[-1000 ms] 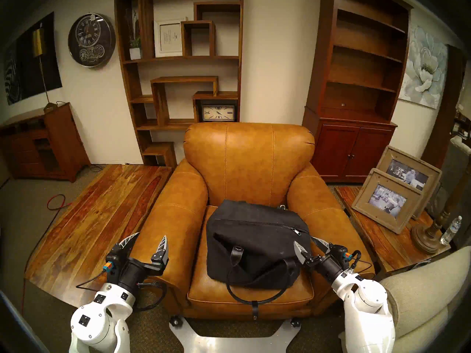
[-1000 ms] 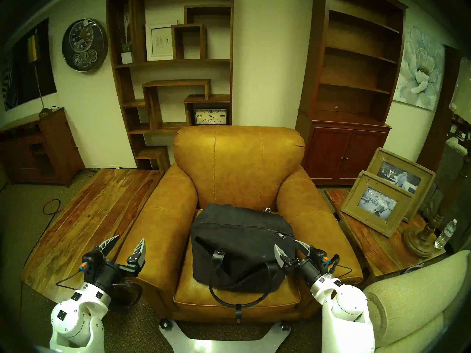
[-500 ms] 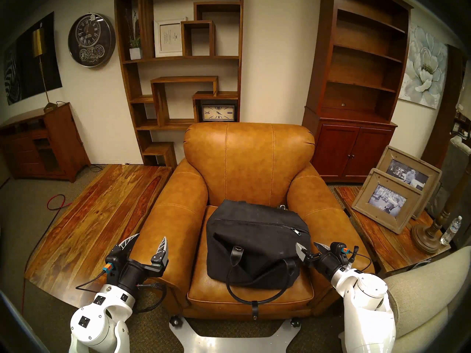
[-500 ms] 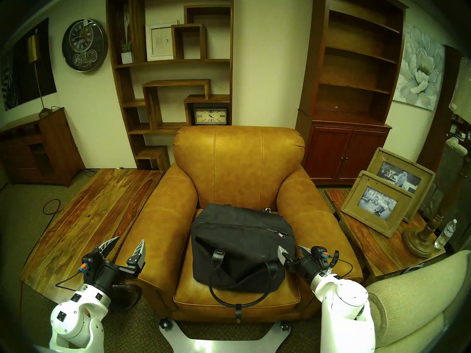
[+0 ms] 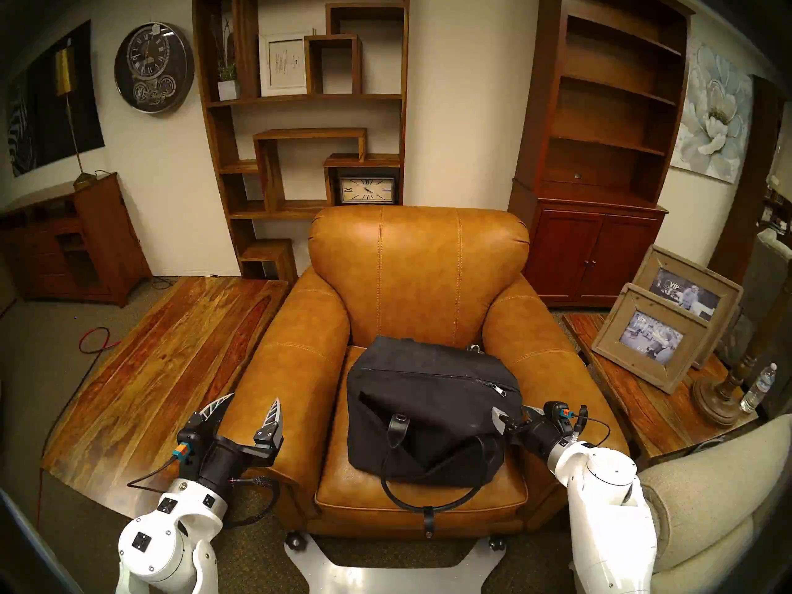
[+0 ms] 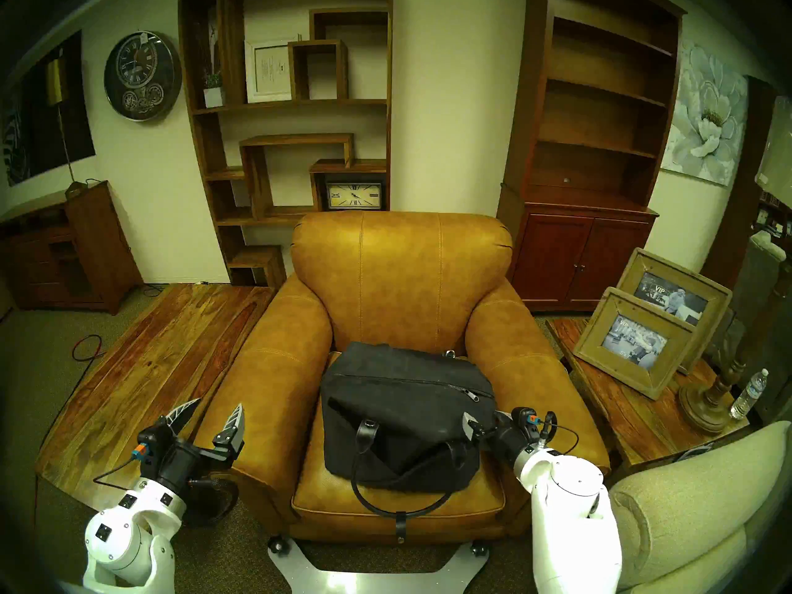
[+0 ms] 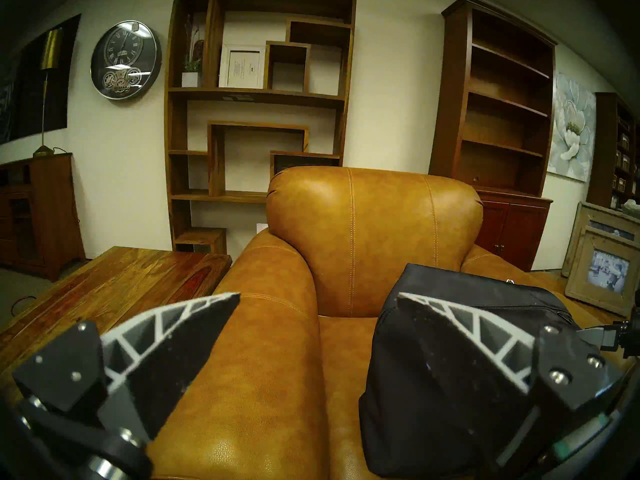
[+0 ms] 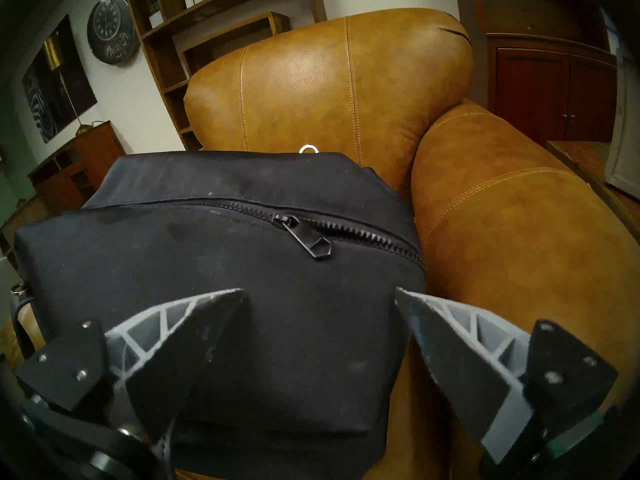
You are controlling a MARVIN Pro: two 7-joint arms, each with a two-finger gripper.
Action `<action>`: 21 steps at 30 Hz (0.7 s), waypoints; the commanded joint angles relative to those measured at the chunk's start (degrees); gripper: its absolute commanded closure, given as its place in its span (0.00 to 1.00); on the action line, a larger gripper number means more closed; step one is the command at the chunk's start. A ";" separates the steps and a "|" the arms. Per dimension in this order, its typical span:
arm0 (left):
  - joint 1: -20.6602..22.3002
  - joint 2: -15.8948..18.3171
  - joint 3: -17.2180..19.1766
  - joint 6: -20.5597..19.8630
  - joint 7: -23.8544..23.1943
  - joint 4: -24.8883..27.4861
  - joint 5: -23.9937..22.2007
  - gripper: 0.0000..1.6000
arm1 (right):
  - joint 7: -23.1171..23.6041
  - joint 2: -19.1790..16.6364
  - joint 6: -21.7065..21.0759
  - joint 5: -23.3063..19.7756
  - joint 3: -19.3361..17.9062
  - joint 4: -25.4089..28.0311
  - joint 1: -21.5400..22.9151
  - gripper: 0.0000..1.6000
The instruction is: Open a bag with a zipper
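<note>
Tan leather armchair (image 5: 418,276) (wooden shelves (image 5: 300,109) behind) under black bag (image 5: 428,409); both pincers wide.

My right gripper (image 5: 510,413) hides the bag's (image 5: 428,391) end nearest it; its far side dips behind itself, and the framed print (image 5: 285,63) on the shelf is unreadable.
</note>
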State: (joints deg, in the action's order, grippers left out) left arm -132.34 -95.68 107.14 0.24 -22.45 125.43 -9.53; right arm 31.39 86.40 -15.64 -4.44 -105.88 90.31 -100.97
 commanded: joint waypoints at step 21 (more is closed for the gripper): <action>0.19 -0.04 -0.05 -0.04 0.04 1.46 0.14 0.00 | 0.26 -0.54 3.23 0.50 3.08 -9.03 8.38 0.00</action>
State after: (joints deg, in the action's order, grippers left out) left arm -132.28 -95.74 107.16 0.22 -22.45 125.50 -9.48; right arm 32.21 85.57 -13.80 -4.36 -103.75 82.74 -95.73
